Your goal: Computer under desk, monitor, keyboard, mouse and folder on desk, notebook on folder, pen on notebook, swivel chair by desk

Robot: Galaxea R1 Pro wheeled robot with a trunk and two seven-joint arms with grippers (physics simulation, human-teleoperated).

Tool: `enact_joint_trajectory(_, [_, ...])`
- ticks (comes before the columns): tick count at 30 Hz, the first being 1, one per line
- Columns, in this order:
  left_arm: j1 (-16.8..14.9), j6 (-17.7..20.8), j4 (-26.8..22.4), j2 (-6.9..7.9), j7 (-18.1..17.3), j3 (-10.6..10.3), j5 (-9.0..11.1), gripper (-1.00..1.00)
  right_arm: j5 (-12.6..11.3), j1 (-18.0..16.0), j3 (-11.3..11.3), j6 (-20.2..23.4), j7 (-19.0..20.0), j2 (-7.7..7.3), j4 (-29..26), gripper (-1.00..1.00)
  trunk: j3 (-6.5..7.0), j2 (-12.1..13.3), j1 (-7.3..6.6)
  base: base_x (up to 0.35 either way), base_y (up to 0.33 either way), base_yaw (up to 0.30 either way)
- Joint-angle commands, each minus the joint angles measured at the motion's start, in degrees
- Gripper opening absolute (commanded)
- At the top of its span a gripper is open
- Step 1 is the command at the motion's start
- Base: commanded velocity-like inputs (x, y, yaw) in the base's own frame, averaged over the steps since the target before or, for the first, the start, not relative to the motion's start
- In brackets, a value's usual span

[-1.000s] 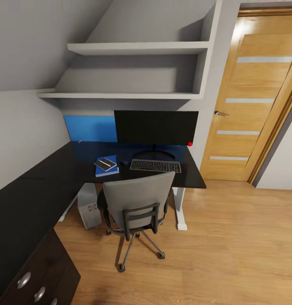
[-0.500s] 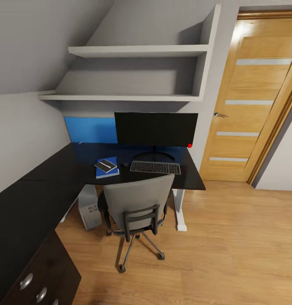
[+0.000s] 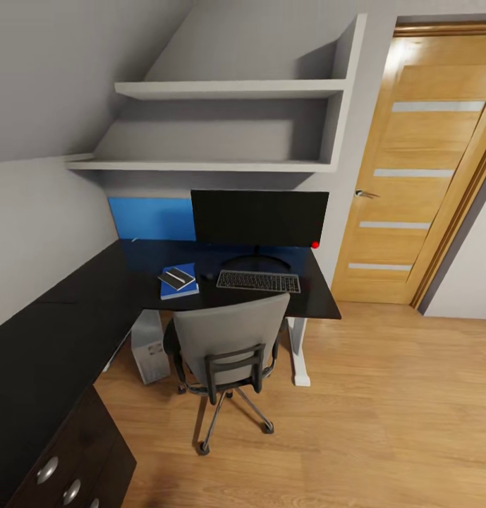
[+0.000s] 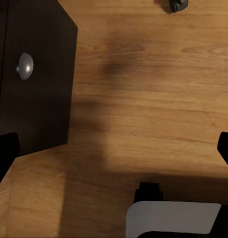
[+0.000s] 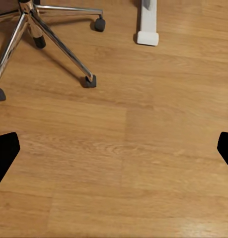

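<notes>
Head view gives me the whole corner, so I take the black worktop point(image 3: 73, 296) as my landmark. The swivel chair point(image 3: 232, 342) is drawn up at its front edge, back towards me. It should roll easily on its casters and may spin, so I judge a push on the stiff backrest frame steadier than a pull on an arm. The monitor point(image 3: 259, 217) stands at the rear of the worktop, top-heavy on a thin stand and best left alone. The computer point(image 3: 149, 347) sits on the floor under the worktop, partly hiding a white leg. The keyboard point(image 3: 258, 281) lies just in front of the monitor. Beside it lies the folder point(image 3: 179, 282), carrying the notebook point(image 3: 176, 277) and the pen point(image 3: 175, 276): light, slippery things, to be taken by an edge. The mouse point(image 3: 207, 274) is only a dark smudge between folder and keyboard; I cannot confirm it. In the wrist views, the left hand point(image 4: 114, 153) and right hand point(image 5: 114, 153) are spread wide and empty over the wooden floor point(image 5: 143, 163).
</notes>
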Motion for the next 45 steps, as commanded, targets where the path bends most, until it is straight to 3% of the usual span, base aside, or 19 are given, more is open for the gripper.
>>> enact_joint_trajectory(1, [0.0, -0.2, 0.0, 0.03, 0.1, -0.5, 0.5, 1.00, -0.5, -0.1, 0.5, -0.2, -0.1, 0.03, 0.1, 1.00, 0.12, 0.4, -0.22, 0.000, 0.000, 0.000])
enact_joint_trajectory(15, [-0.1, 0.1, 0.0, 0.21, -0.3, -0.5, 0.5, 1.00, -0.5, -0.1, 0.5, -0.2, -0.1, 0.01, 0.1, 1.00, 2.63, 6.0, -3.30, 0.000, 0.000, 0.000])
enact_joint_trajectory(26, [-0.1, 1.5, 0.0, 0.25, -5.3, -0.5, 0.5, 1.00, -0.5, -0.1, 0.5, -0.2, -0.1, 0.02, 0.1, 1.00, 4.61, 10.4, -5.71, 0.000, 0.000, 0.000])
enact_joint_trajectory(45, [-0.1, 1.6, 0.0, -0.38, -5.8, -0.6, 0.5, 1.00, -0.5, -0.1, 0.5, -0.2, -0.1, 0.03, 0.1, 1.00, 8.02, 18.0, -9.89, 0.000, 0.000, 0.000])
